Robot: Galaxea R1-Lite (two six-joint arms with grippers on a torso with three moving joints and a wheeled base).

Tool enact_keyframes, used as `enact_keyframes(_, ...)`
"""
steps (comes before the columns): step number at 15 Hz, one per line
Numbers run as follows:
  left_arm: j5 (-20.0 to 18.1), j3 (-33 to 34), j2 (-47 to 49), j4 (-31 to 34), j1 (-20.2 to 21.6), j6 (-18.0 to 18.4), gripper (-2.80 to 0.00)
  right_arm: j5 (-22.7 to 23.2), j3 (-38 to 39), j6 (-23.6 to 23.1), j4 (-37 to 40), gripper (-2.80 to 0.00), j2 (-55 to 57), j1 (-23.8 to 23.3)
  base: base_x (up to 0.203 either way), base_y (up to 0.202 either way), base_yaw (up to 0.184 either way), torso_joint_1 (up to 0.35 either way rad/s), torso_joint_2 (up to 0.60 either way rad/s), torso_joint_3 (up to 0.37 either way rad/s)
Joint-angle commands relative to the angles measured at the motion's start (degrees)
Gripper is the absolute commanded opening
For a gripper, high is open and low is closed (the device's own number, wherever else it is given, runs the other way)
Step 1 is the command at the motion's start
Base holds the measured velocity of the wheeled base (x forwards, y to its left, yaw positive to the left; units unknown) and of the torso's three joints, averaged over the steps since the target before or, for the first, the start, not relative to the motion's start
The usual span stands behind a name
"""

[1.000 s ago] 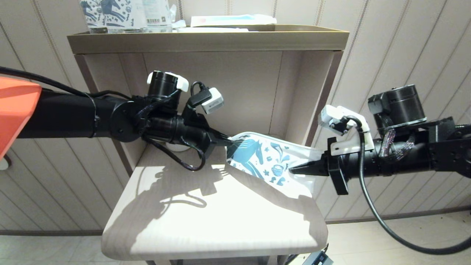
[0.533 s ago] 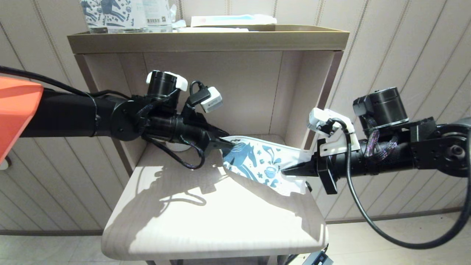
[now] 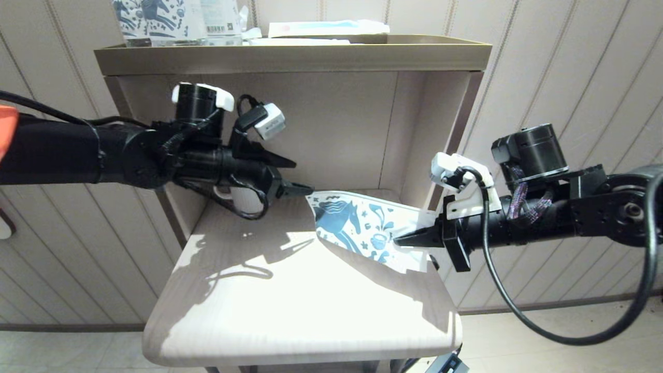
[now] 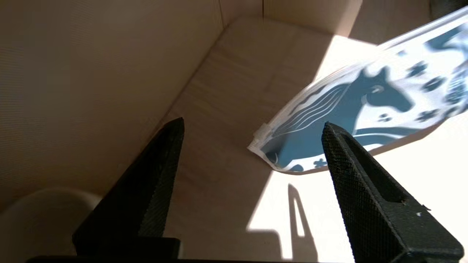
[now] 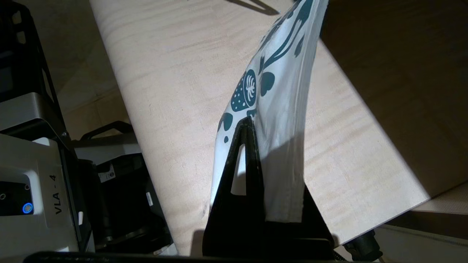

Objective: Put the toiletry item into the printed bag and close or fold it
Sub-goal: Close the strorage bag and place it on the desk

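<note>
The printed bag point(image 3: 357, 225), white with a teal horse, hangs above the lower shelf board point(image 3: 290, 300), and its free left end slopes up. My right gripper point(image 3: 401, 241) is shut on the bag's right end. In the right wrist view the bag point(image 5: 278, 91) runs away from the closed right gripper point(image 5: 248, 124). My left gripper point(image 3: 304, 177) is open, just left of the bag and apart from it. The left wrist view shows the bag's zip corner point(image 4: 365, 106) beyond the spread left gripper point(image 4: 253, 123). The toiletry item is out of view.
A white mug point(image 3: 243, 199) stands at the shelf's back left, behind my left gripper. The top tray point(image 3: 290, 54) carries upright horse-printed packs point(image 3: 150, 20) and a flat blue-and-white packet point(image 3: 326, 28). The shelf's right side wall point(image 3: 440, 140) is close to my right arm.
My left gripper has opened, let go of the bag's left end and drawn back to the left. The right gripper has shifted slightly left, still holding the bag.
</note>
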Motion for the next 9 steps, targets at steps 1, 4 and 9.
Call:
enact_keyframes(1,-2.0,3.7,-11.3,-0.9,2.4,-1.3,0.0,0.2,-1.1,-0.1,0.0,-2.8,1.7,0.0,0.0,0.0,0.0,0.0,0.0,0.0)
enact_keyframes(4,-3.3,9.5,-21.0,-4.8,5.3,-4.6,0.0,-2.2,-3.2,1.2,0.5,-2.8,3.0,0.3,0.0,0.0,0.0,0.0,0.0,0.0)
enact_keyframes(9,-3.2,11.1,-27.4,-9.4,6.5,-17.2,0.0,-4.0,-8.5,4.1,6.8,-2.8,4.5,2.4,0.0,0.0,0.0,0.0,0.0,0.0)
